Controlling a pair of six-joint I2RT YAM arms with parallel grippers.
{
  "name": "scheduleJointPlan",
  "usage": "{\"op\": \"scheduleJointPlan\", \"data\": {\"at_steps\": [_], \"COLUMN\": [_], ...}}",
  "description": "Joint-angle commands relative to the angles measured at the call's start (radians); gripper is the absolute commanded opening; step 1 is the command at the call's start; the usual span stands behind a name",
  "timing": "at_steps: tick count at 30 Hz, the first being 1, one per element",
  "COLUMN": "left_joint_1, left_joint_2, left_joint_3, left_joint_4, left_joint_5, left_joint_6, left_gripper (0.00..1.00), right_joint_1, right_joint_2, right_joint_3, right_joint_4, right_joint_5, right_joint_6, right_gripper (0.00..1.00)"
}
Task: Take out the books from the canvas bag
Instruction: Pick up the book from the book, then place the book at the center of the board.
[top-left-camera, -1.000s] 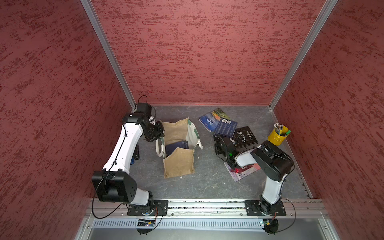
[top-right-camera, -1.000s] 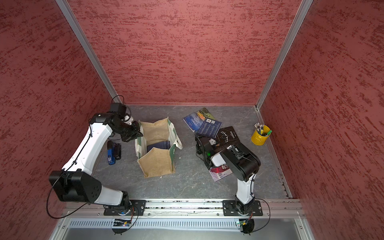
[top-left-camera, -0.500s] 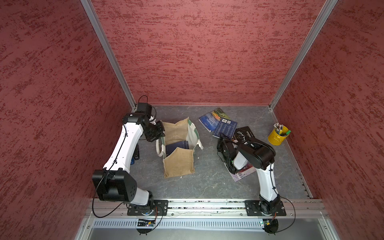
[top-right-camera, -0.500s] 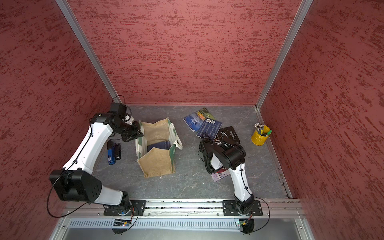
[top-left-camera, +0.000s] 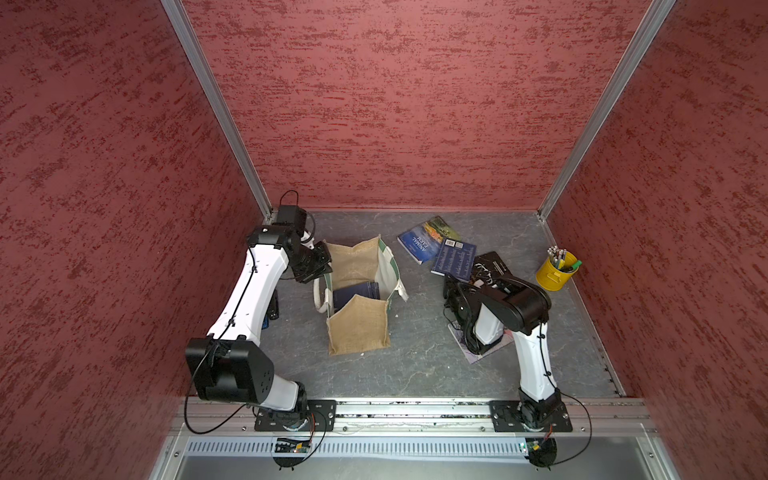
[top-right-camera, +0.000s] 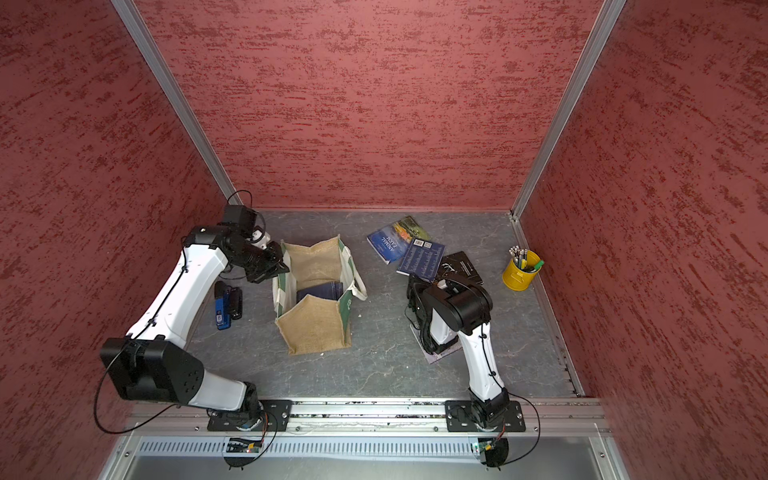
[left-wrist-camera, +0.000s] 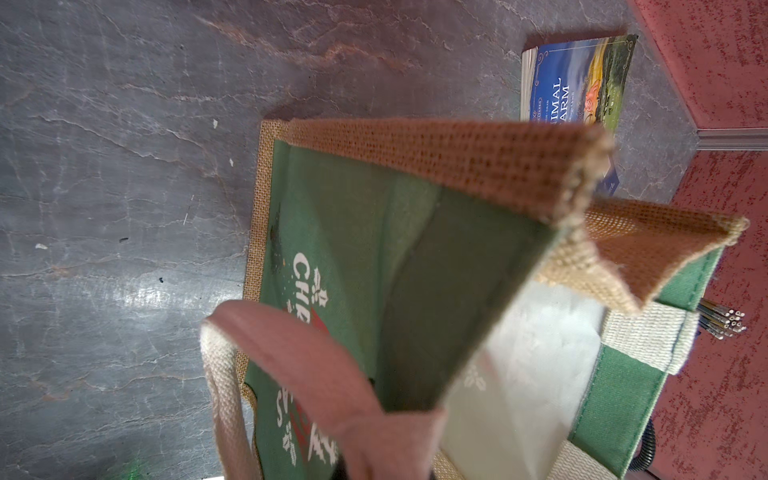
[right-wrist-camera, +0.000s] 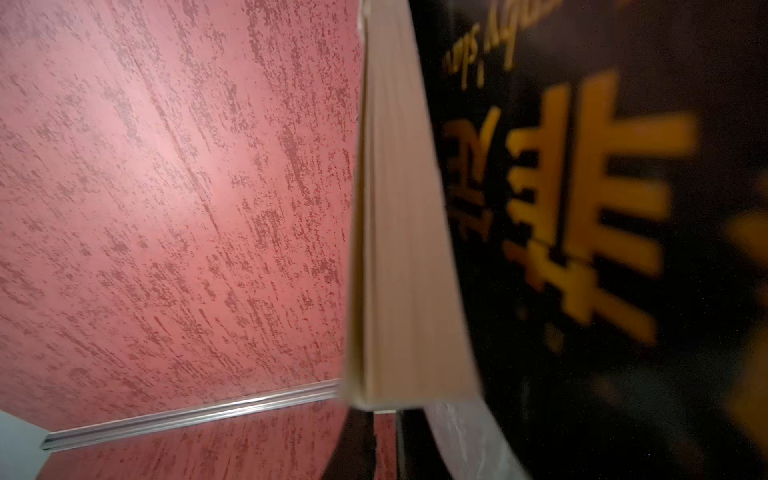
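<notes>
Resting inside the floppy canvas bag (top-left-camera: 359, 328), its rim pinched by closed left fingers (top-left-camera: 324, 262), thin navy books (top-left-camera: 356, 291) look light, stiff, best gripped by an exposed edge; right fingers are nearly closed on a book on the table.

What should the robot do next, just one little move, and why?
Probably move the right gripper back over the books on the table, then let go, freeing it for the boxy tan burlap bag: navy paperback books lie inside, and the left arm has its jaws pinching the rim.
</notes>
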Motion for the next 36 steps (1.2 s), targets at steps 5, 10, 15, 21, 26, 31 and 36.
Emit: {"op": "scheduleJointPlan", "data": {"at_steps": [5, 10, 15, 21, 26, 31, 36], "left_joint_1": [-0.006, -0.001, 0.017, 0.033, 0.041, 0.047, 0.057], "left_joint_2": [-0.015, -0.025, -0.027, -0.009, 0.008, 0.013, 0.005], "left_joint_3": [0.029, 0.031, 0.028, 0.016, 0.02, 0.014, -0.005], "left_joint_4": [0.009, 0.011, 0.019, 0.044, 0.053, 0.055, 0.06], "left_joint_5": [-0.002, 0.001, 0.01, 0.032, 0.045, 0.052, 0.055], "left_joint_6": [-0.009, -0.014, -0.016, -0.024, -0.023, -0.016, -0.019], "left_gripper": [0.0, 0.0, 0.0, 0.0, 0.0, 0.0, 0.0], "right_joint_1": [-0.021, -0.027, -0.025, 0.011, 0.079, 0.176, 0.265], "right_joint_2": [-0.377, -0.628, -0.663, -0.566, -0.434, -0.291, -0.132], "right_joint_3": [-0.007, 0.262, 0.577, 0.856, 1.007, 1.104, 1.162], "right_joint_4": [-0.321, -1.086, -1.726, -2.208, -2.411, -2.48, -2.521], "right_joint_5": [-0.229, -0.338, -0.299, -0.038, 0.241, 0.459, 0.547], "right_joint_6": [-0.214, -0.57, -0.892, -1.163, -1.274, -1.355, -1.399], "right_gripper": [0.0, 0.0, 0.0, 0.0, 0.0, 0.0, 0.0]}}
